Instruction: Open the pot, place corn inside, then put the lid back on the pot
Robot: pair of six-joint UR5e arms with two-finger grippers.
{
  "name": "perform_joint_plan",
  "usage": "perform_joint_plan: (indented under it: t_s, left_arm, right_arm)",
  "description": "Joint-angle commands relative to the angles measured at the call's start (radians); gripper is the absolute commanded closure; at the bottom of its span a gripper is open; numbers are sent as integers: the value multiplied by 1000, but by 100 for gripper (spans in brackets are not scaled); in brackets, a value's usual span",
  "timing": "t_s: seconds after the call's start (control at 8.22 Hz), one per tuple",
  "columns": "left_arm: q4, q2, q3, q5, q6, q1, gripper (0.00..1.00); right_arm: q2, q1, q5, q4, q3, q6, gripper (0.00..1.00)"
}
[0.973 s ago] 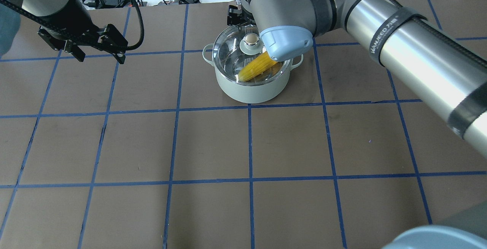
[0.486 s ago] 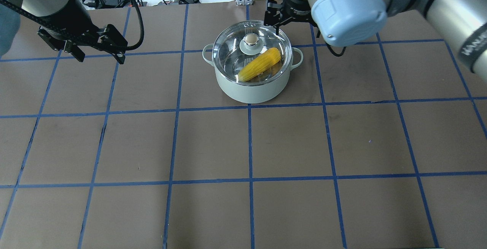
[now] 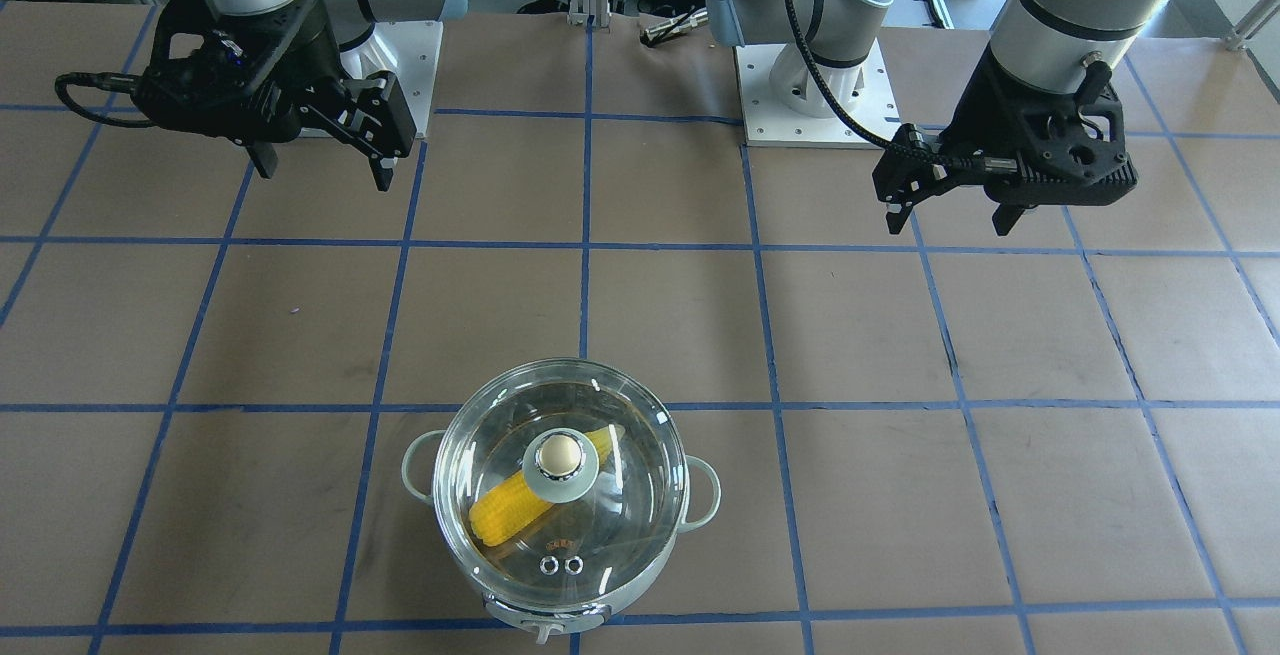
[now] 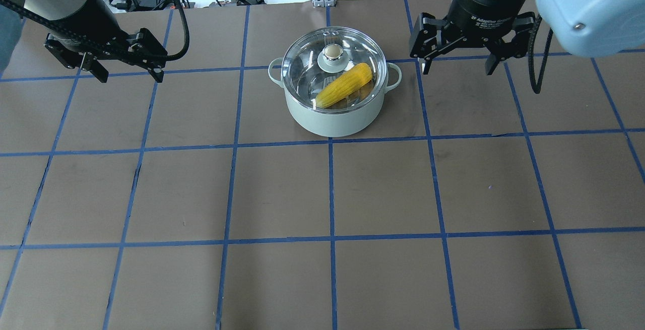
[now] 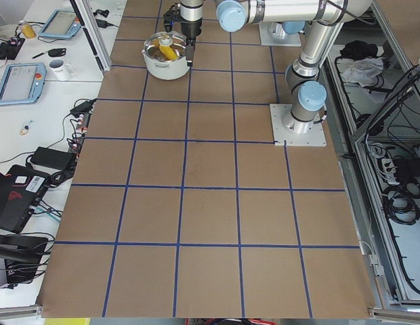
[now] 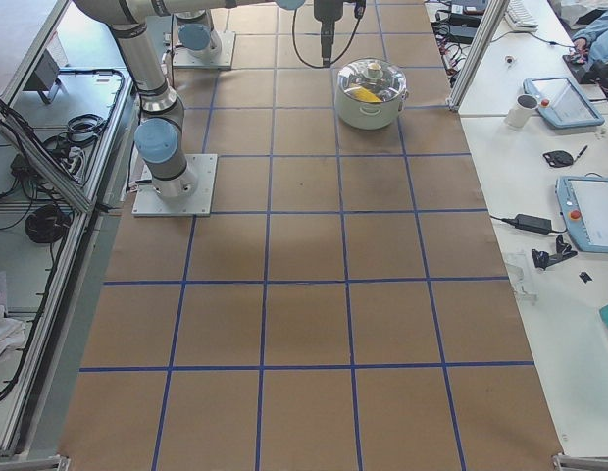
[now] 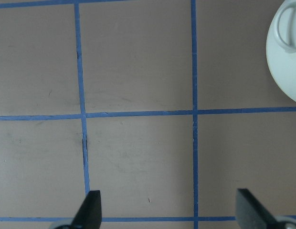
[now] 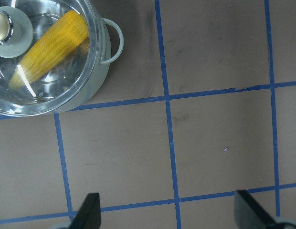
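Corn (image 4: 344,85) under clear lid (image 4: 334,70)

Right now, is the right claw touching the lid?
Apart. The overhead view shows the right gripper open beside the pot, with bare table between it and the lid.

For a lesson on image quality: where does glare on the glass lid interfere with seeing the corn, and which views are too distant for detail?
Right wrist view: a white glare streak on the lid crosses the corn. Overhead view: only rim highlights, corn plainly visible. Front-facing view: a short glare streak crosses one end of the corn, the rest plainly visible. Exterior left and right views: the pot is small, detail lost.
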Motion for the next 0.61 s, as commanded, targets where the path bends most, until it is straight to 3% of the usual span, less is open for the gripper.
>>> perform_joint_plan:
  t_s: [0.0,0.49]
  left_arm:
    - [0,1,-1,-5,-57,-2,0]
    - [-1,5,-1,-6,-54,-2,0]
  right_arm:
    - [-10,-2,5,6,24,-32,0]
    - [-9,-4,-11,-12,25,-40,0]
